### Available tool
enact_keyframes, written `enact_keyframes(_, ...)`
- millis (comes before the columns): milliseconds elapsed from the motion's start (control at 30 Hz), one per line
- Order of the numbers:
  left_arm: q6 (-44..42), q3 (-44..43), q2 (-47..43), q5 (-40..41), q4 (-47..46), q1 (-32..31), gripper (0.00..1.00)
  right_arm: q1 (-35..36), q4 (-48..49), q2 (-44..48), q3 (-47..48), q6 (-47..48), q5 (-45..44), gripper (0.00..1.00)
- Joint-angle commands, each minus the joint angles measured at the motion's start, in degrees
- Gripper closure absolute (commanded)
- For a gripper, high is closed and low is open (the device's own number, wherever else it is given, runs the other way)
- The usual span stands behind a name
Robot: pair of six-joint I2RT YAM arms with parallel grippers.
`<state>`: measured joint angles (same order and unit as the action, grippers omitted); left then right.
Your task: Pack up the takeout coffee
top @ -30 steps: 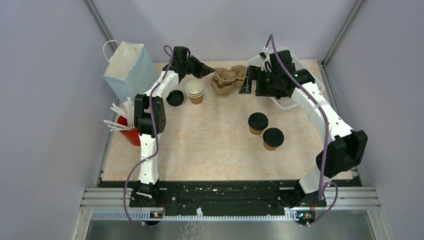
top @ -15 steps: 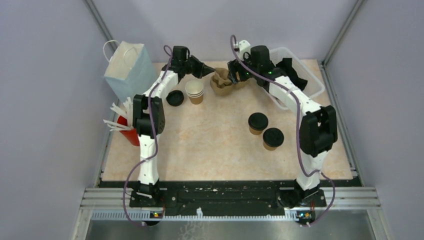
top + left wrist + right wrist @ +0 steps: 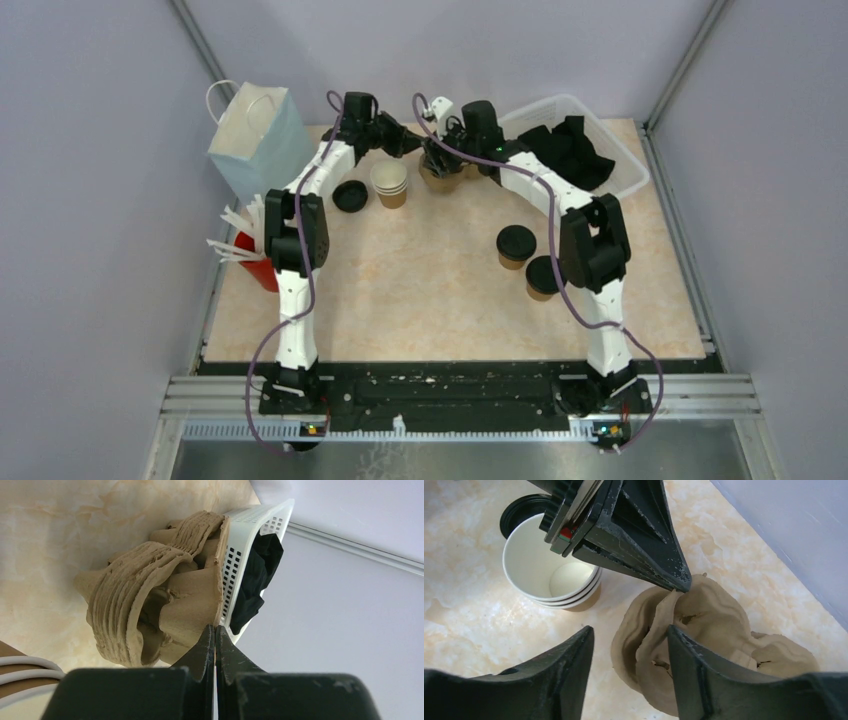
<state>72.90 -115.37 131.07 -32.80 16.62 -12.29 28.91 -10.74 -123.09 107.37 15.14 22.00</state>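
Kraft cups (image 3: pixel 516 245), lidded, sit right of the counter's (image 3: pixel 420 290) middle: light, thin-walled, crushable, so I'd grip gently round the upper wall. My left gripper (image 3: pixel 215 630) is pinched on the carrier's (image 3: pixel 140 595) rim at the far edge; right gripper (image 3: pixel 629 632) hangs spread above it.

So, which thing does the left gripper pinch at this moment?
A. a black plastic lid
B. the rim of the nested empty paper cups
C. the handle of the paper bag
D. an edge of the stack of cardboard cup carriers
D: in the left wrist view the left gripper has its fingertips closed on an edge of the stack of cardboard cup carriers.
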Motion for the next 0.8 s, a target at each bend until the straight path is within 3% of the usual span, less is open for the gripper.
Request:
enact_keyframes(0,-0.57,-2.34,-4.24,-2.8,-2.11,0.25,1.0,0.35,3.4,-0.93,1.55,-1.2,-1.34,0.52)
enact_keyframes(133,-1.53,-3.13,-4.55,-3.05,-1.84,0.58,1.0,0.35,3.7,-1.78,3.42,-3.01,-3.85,0.81)
enact_keyframes(233,-1.25,-3.66,-4.6,-3.73,-2.48,0.69,1.0,0.32,1.54,-3.56,7.55,-3.61,-4.44,0.96)
enact_keyframes(367,-2.15,-4.89,-4.39,-4.66,-2.42,1.01,1.0,0.33,-1.27,-3.93,10.62,-3.21,-3.56,1.0)
enact_keyframes(433,-2.51,-4.86,-4.65,-5.82,-3.24,1.48,0.86,0.27,-2.48,-3.11,11.72,-2.38,-4.14,1.0)
enact_keyframes(500,-3.4,-5.09,-5.24,-6.29,-3.8,1.86,0.6,0.34,-3.2,-1.63,12.13,-1.42,-5.66,1.0)
enact_keyframes(600,-5.94,-6.4,-6.65,-6.18,-3.2,2.17,0.31,0.14,-3.19,1.2,12.12,-0.44,-7.13,1.0)
enact_keyframes(700,-9.56,-7.51,-7.86,-6.36,-1.16,2.35,0.17,-0.02,-0.91,3.86,11.15,-0.49,-7.47,1.0)
enact_keyframes(767,-12.43,-7.67,-9.0,-5.67,1.94,2.67,0.15,-0.29,2.53,4.49,9.16,0.87,-7.01,1.0)
